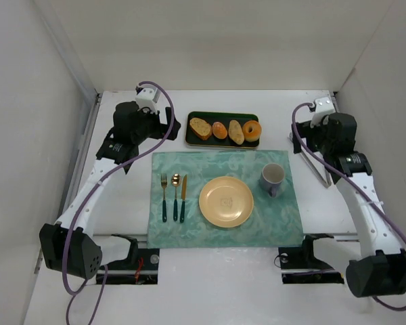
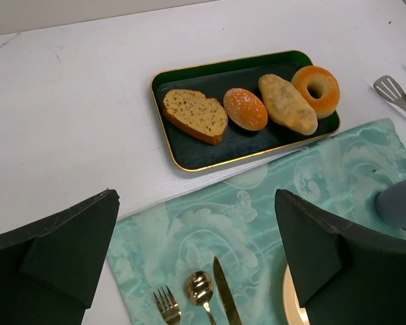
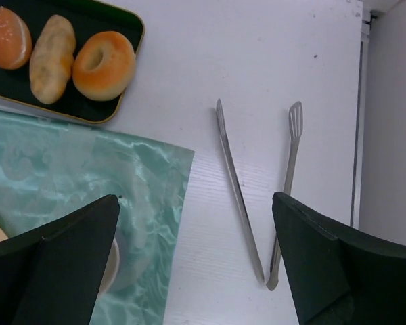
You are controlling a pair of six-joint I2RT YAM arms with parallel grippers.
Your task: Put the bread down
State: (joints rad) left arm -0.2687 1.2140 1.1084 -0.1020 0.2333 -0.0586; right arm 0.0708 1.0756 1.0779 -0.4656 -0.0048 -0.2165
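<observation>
The bread, a golden-brown ring bagel [image 1: 252,129], lies at the right end of a dark green tray [image 1: 210,116] at the back centre. It also shows in the left wrist view [image 2: 316,90] and the right wrist view [image 3: 103,65]. My left gripper [image 2: 196,203] is open and empty, above the placemat's far left corner, left of the tray [image 1: 125,139]. My right gripper [image 3: 195,200] is open and empty, above the bare table right of the placemat [image 1: 328,149]. A yellow plate [image 1: 226,201] sits empty on the placemat.
The tray also holds a toasted slice [image 2: 195,115], a round roll [image 2: 245,109] and an oval roll [image 2: 287,103]. The teal placemat [image 1: 223,169] carries a fork, spoon and knife [image 1: 174,196] and a grey mug [image 1: 273,177]. Metal tongs [image 3: 240,189] lie under the right gripper. White walls on three sides.
</observation>
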